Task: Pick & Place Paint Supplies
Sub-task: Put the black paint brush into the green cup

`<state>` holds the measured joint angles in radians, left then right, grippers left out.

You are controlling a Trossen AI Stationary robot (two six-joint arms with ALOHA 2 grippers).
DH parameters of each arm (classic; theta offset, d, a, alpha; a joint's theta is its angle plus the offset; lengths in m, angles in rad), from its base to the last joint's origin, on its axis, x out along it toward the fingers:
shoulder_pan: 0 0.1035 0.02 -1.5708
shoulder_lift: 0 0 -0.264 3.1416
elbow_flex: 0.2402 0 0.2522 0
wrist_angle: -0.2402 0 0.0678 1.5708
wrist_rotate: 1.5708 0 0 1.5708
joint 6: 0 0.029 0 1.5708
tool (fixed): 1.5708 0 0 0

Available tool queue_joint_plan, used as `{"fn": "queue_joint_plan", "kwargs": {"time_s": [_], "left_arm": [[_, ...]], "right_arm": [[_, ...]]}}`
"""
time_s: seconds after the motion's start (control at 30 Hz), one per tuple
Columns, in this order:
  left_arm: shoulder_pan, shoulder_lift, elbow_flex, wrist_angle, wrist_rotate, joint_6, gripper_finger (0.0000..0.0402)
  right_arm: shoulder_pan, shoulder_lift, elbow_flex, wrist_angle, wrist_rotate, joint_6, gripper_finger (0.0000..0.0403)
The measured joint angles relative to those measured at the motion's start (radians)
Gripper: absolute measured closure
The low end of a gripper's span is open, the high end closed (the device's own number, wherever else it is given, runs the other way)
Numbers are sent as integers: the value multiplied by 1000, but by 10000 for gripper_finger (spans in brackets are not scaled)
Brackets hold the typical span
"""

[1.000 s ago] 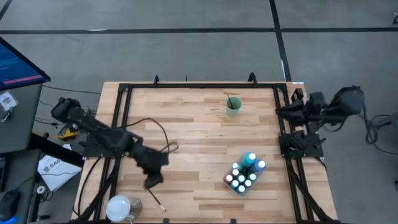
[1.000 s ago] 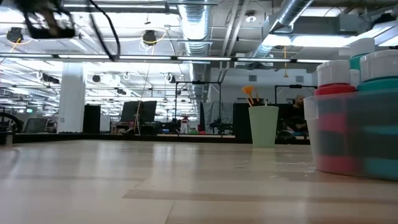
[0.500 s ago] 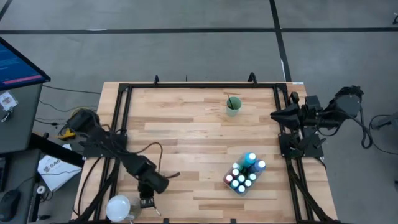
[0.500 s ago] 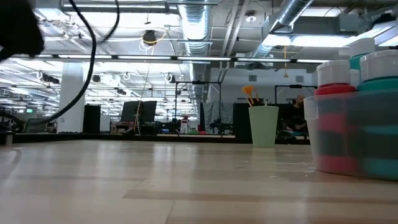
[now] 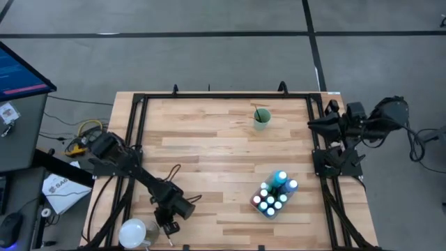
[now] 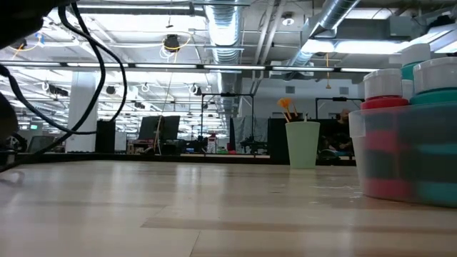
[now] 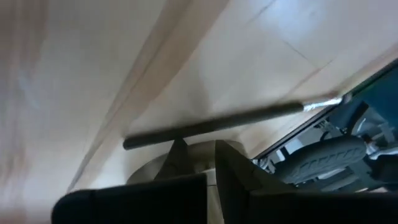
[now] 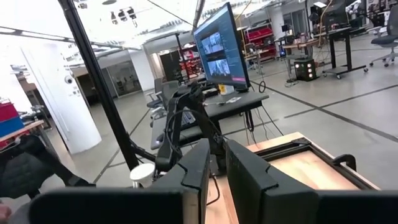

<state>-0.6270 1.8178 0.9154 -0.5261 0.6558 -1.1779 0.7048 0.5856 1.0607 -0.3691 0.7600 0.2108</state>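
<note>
My left gripper has dropped to the table's near edge, well left of the bottle tub | fingers together over the paintbrush | pickup looks imminent

L arm swung down to table's near edge; its tool now over paintbrush.

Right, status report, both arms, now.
Left tool shut, down over paintbrush at near table edge. Right tool idle off table's right side. Nothing blocking.
</note>
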Motion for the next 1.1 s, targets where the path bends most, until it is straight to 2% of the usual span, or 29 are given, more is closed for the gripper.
{"fn": "queue_joint_plan", "kwargs": {"time_s": [0.3, 0.53, 0.8, 0.9, 1.0, 1.1], "left_arm": [[19, 9, 0, 98, -40, -85, 401], [112, 7, 3, 157, -159, -27, 401], [376, 11, 1, 384, -351, 156, 401], [484, 14, 27, 395, -408, 233, 401], [568, 14, 72, 399, -413, 324, 401], [615, 6, 117, 396, -362, 380, 401]], "right_arm": [[1, -50, 0, 0, -3, 0, 354], [1, -79, 0, 1, -3, 0, 354], [0, -90, 0, 3, -3, -7, 354], [0, -91, 0, 5, -3, -7, 354], [-1, -90, 0, 6, -3, -8, 354], [-1, -84, 0, 8, -1, -7, 354]]}}
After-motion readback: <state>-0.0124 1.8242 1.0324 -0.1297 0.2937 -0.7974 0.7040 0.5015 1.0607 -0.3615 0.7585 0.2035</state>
